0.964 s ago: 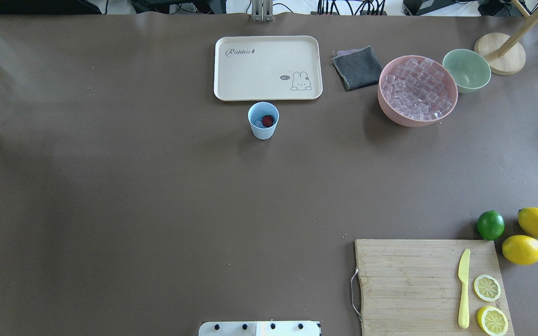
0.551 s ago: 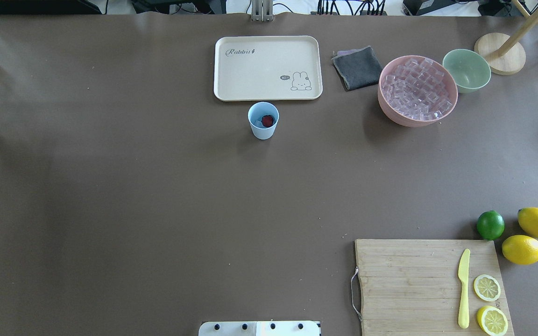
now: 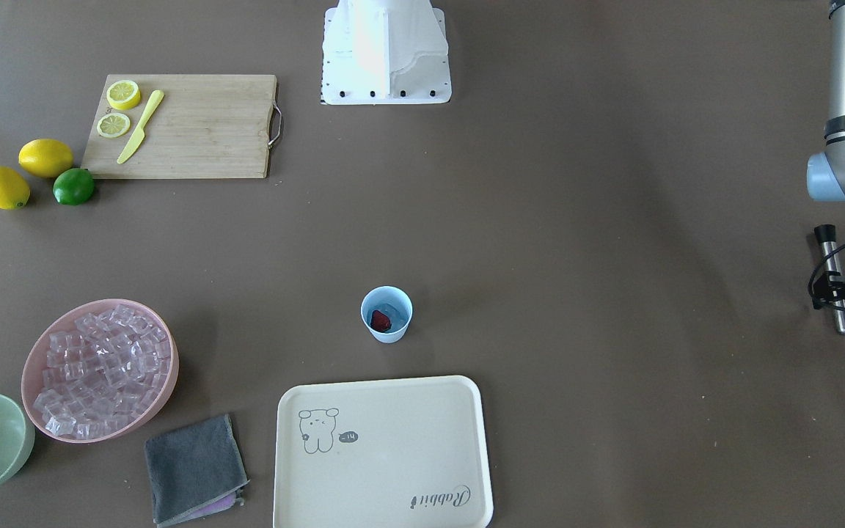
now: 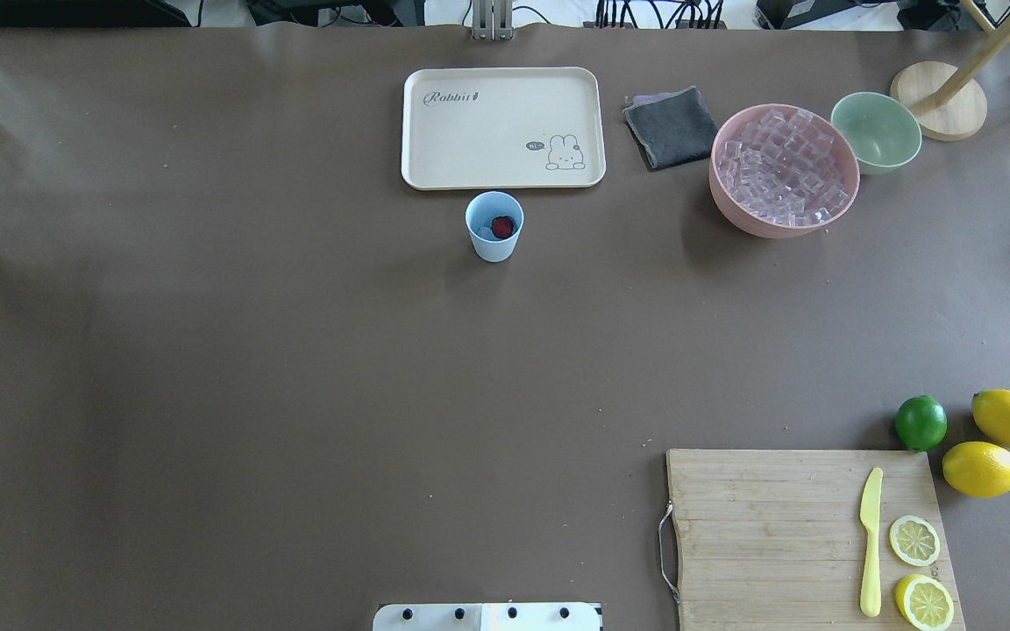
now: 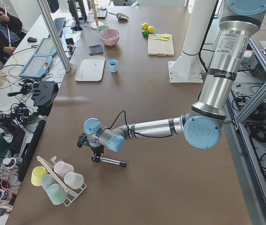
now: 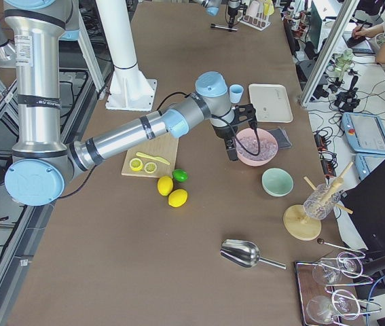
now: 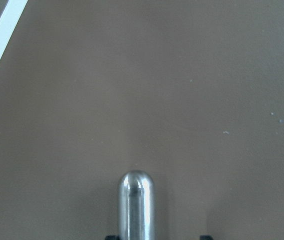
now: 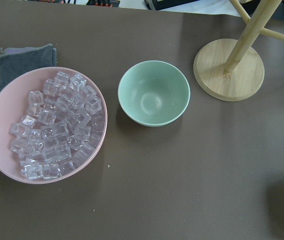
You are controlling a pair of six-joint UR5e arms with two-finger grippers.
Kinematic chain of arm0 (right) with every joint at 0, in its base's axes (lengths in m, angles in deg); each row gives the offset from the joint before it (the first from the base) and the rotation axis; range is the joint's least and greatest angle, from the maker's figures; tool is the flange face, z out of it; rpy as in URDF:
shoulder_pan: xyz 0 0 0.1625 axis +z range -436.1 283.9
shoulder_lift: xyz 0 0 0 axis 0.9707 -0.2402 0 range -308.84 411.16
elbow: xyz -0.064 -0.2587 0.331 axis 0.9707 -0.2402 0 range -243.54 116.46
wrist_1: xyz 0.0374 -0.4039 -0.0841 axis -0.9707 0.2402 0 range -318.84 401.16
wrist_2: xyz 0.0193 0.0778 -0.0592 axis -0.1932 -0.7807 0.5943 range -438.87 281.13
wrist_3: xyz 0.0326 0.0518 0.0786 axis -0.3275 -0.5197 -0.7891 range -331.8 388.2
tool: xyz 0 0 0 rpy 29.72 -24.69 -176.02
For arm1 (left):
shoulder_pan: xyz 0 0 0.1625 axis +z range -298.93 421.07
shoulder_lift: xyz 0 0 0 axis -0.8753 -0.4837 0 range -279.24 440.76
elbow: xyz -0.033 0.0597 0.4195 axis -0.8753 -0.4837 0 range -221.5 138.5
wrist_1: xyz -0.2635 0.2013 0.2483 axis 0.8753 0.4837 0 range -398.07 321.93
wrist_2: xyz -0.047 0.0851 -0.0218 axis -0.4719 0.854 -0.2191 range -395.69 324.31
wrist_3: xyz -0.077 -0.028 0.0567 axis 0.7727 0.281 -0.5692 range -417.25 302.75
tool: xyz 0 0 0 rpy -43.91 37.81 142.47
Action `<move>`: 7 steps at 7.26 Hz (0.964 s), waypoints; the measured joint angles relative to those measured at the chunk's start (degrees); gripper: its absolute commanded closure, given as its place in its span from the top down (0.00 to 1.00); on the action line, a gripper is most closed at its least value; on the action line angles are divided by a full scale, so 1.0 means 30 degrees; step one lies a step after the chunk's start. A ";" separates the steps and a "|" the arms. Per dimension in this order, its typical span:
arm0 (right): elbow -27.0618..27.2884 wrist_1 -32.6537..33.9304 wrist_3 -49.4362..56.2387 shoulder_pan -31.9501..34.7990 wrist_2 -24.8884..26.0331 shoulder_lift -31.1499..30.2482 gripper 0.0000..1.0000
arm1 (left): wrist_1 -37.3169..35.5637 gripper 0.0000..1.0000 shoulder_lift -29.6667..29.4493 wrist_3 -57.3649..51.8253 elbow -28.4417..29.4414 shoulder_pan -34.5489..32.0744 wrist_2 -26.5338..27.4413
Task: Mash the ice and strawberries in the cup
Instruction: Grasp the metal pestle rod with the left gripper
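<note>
The light-blue cup (image 4: pixel 494 226) stands upright just in front of the tray, mid-table. Inside it lie the red strawberry (image 4: pixel 502 227) and a clear piece of ice (image 3: pixel 392 310). More ice (image 8: pixel 51 127) fills the pink bowl (image 4: pixel 714 180). Far off at the table's left end, my left gripper (image 3: pixel 840 293) straddles a metal rod (image 7: pixel 136 205); whether it is clamped on the rod I cannot tell. My right gripper (image 6: pixel 231 151) hangs above the table by the pink bowl, wide open.
A beige tray (image 4: pixel 487 140), grey cloth (image 4: pixel 670 127), green bowl (image 4: pixel 876 131) and wooden stand (image 4: pixel 938 101) line the far side. The cutting board (image 4: pixel 768 526) carries a yellow knife (image 4: pixel 871 542) and lemon halves, with a lime (image 4: pixel 921 422) beside it. A cup rack (image 5: pixel 57 180) stands near the left gripper.
The right arm's dark part at the overhead view's right edge has slid further out of view. The left arm's cable has come slightly further in at the left edge. Cup unmoved.
</note>
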 measured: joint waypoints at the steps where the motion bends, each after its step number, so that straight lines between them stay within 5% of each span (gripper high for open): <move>1: 0.0000 0.0000 -0.0005 0.0000 0.0007 0.0011 1.00 | -0.0024 0.00 -0.0032 -0.0003 0.0000 -0.0041 0.0005; 5: -0.0077 0.0000 -0.0028 -0.0026 0.0003 0.0080 1.00 | -0.0247 0.00 -0.0712 0.0089 -0.0430 -0.0773 -0.0321; 7: -0.0139 0.0018 -0.0043 -0.0038 -0.0111 0.0171 1.00 | -0.1601 0.00 -0.2077 0.0207 -0.2122 -0.1428 -0.0885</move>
